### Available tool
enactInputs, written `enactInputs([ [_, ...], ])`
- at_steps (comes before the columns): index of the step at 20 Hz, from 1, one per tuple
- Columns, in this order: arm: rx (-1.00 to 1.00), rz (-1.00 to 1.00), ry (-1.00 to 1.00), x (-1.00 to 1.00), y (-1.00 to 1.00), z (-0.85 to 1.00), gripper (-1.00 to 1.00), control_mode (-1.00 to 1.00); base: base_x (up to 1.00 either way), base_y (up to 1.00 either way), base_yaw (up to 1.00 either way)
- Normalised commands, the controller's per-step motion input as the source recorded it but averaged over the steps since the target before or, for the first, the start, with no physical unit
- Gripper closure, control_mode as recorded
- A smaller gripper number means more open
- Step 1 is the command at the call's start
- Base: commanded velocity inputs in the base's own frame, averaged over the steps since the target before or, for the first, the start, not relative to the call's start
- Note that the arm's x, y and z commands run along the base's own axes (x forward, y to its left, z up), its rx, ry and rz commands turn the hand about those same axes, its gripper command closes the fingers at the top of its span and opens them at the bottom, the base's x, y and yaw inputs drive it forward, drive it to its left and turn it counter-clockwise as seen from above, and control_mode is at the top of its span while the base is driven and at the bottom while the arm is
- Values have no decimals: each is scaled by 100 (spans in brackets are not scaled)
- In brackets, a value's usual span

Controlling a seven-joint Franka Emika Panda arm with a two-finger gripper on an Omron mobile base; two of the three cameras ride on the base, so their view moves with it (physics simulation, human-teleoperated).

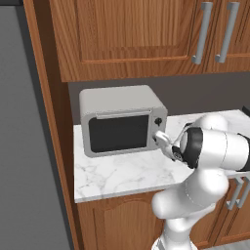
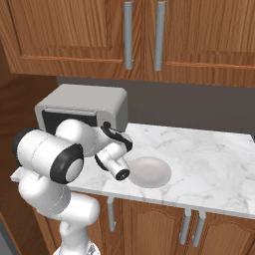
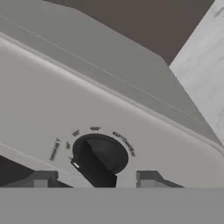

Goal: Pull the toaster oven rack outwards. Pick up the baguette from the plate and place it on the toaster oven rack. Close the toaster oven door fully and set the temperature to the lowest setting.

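The boxy light-grey toaster oven (image 1: 122, 119) with rounded top corners stands at the left end of the white marble bench (image 2: 209, 154), under the brown wooden wall cabinets (image 1: 132, 34). Its grey-framed toaster oven door (image 1: 118, 133), with a large dark glass pane and a thin silver bar handle along the top edge, is shut flush against the front. Two small black knobs sit one above the other on the narrow panel right of the door; the upper knob (image 1: 158, 121) is clear in the left base view.

The round, shallow, off-white plate (image 2: 148, 171) lies on the bench to the right of the oven, near the front edge, and its surface is bare.

The white arm reaches in from the right, and its gripper (image 1: 161, 138) is pressed up close to the lower part of the knob panel. In the hand view a round black knob (image 3: 99, 154) with a raised bar and a small white mark sits between the two dark fingertips (image 3: 148, 178), ringed by tiny printed labels too blurred to read. The fingertips stand apart on either side of the knob, partly spread, but from this angle it is hard to say whether they actually touch it.
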Motion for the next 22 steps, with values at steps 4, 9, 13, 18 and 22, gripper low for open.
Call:
enactInputs([
  [4, 0, -19, 22, 29, 12, 74, -100, -100, 0, 0, 0],
  [9, -2, -23, 27, 33, 1, 57, -100, -100, 0, 0, 0],
  [13, -9, -23, 23, 33, 2, 24, 100, -100, 0, 0, 0],
  [18, -14, -19, 13, 42, 0, 1, 100, -100, 0, 0, 0],
  [22, -23, -14, 0, 31, -2, 0, 100, -100, 0, 0, 0],
])
